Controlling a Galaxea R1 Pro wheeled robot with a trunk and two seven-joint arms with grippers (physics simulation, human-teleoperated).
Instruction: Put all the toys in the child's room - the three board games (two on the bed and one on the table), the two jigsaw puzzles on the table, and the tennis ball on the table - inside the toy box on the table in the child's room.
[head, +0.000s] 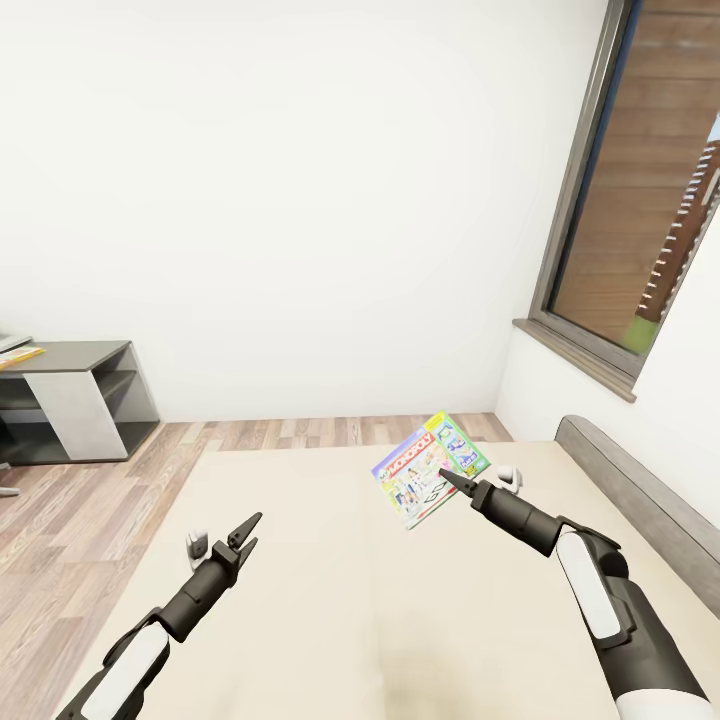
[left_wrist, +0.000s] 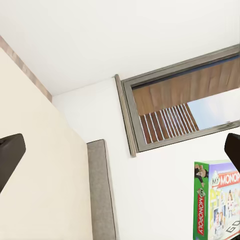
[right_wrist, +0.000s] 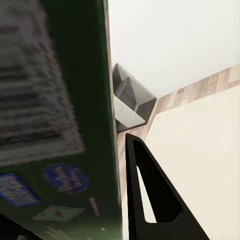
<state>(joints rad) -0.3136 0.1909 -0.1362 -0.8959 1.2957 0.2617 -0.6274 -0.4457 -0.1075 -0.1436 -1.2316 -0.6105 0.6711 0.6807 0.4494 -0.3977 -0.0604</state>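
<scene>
White walls and a dark-framed window (head: 640, 200) close off the far side of the bed (head: 330, 600), whose beige mattress spreads beneath both my arms. My right gripper (head: 445, 478) has its jaws pinched on the edge of the Monopoly box (head: 425, 475), holding it tilted in the air above the bed, toward the headboard (head: 640, 500) side. In the right wrist view the box's green side (right_wrist: 60, 125) sits flush against the camera with one dark finger (right_wrist: 150, 190) beside it. My left gripper (head: 243, 535) hovers over the bed's near half with its jaws spread and nothing between them. The grey desk (head: 70, 400) stands well off beyond the bed's foot. I judge the grip shallow: swinging toward the desk could let the box pivot or slip out.
</scene>
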